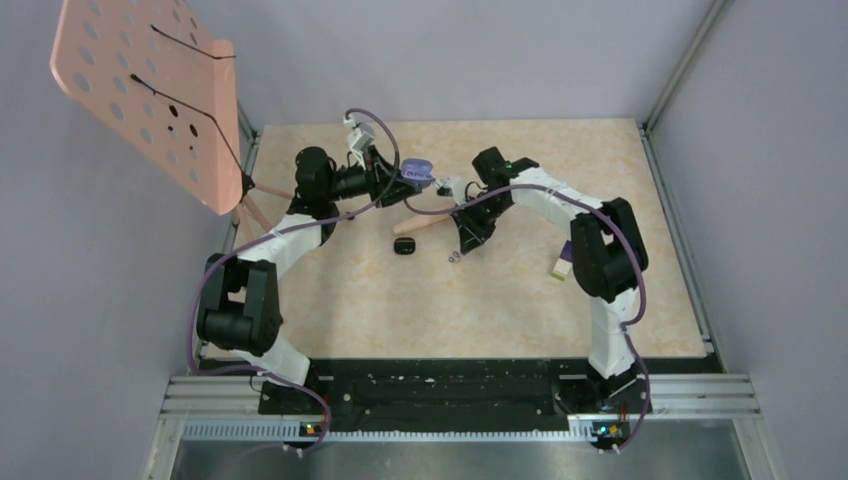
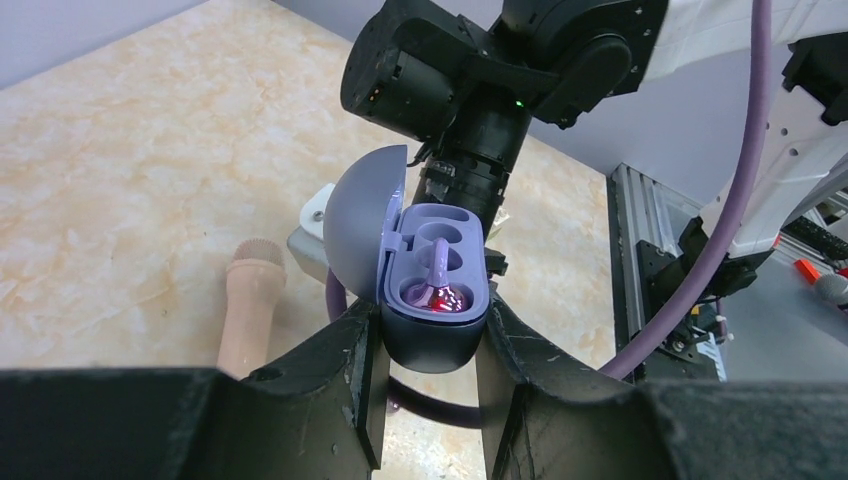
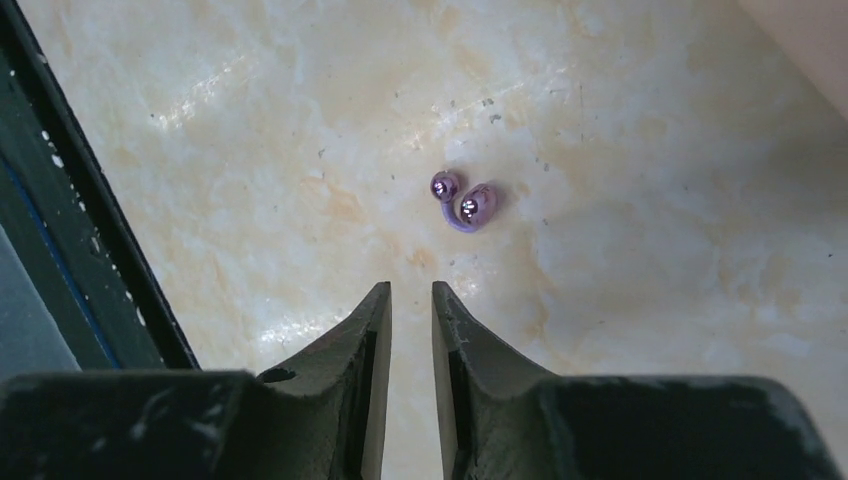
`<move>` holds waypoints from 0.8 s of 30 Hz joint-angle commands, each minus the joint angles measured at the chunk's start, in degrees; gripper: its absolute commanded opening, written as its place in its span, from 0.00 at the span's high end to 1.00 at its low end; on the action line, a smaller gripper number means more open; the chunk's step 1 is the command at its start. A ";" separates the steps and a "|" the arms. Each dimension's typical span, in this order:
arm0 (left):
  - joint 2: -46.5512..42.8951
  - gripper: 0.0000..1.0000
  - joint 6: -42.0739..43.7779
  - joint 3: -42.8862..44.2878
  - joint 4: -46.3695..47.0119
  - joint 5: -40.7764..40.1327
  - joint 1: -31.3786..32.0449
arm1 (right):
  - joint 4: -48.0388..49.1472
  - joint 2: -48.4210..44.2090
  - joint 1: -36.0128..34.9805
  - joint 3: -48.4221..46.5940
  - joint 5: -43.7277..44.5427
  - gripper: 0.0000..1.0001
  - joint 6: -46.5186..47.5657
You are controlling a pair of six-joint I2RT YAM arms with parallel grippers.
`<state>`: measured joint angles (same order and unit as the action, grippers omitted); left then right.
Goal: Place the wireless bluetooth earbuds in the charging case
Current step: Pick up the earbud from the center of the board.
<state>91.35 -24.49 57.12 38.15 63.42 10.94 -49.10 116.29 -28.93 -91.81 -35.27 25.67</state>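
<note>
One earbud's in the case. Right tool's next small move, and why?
Probably widen the right tool and ease it forward over the purple earbud: it lies loose on the table beyond the narrow-set tips, and the open case has a free slot.

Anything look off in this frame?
One purple earbud lies loose on the table ahead of the right gripper, outside the open charging case that the left gripper holds; one slot there is empty.

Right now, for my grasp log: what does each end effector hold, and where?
The left end effector grips the open charging case by its dark lower shell. The right end effector holds nothing; a purple earbud lies loose before it.
</note>
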 commanded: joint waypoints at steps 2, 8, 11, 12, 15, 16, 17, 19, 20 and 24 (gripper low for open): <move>0.44 1.00 -0.01 0.34 -0.89 -0.14 -0.30 | -3.67 -6.04 1.50 -0.26 -9.32 0.87 24.67; 0.06 1.00 0.39 0.09 -1.82 -0.37 -0.39 | 6.48 -15.55 0.57 14.56 -5.69 0.92 60.58; 0.17 1.00 0.15 0.09 -1.98 -0.68 -0.56 | 8.80 -16.63 -0.73 17.28 -4.58 0.90 72.09; 0.12 1.00 0.15 0.09 -2.14 -0.78 -0.57 | 8.84 -16.55 -1.10 17.54 -4.47 0.89 74.16; -0.07 1.00 0.17 -0.05 -2.72 -1.26 -0.61 | 8.28 -15.46 -2.19 17.36 -4.47 0.88 78.97; -0.14 1.00 0.13 -0.16 -2.80 -1.38 -0.65 | 7.66 -14.74 -2.33 16.94 -4.57 0.87 80.31; -0.27 1.00 0.14 -0.29 -2.88 -1.45 -0.72 | 6.77 -13.91 -2.43 16.36 -4.55 0.87 81.48; -0.38 1.00 0.23 -0.50 -3.04 -1.55 -0.82 | 4.73 -12.05 -2.63 14.86 -3.97 0.87 83.51; -0.48 1.00 0.23 -0.56 -3.08 -1.62 -0.91 | 4.37 -11.26 -2.72 14.35 -3.85 0.88 83.94; -0.64 1.00 0.30 -0.61 -3.51 -1.76 -1.22 | 2.03 -8.54 -3.15 13.20 -2.86 0.89 88.03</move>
<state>91.48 -24.53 57.06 34.06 62.19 10.35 -43.55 105.19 -30.98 -75.88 -37.45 105.86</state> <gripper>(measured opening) 0.378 0.112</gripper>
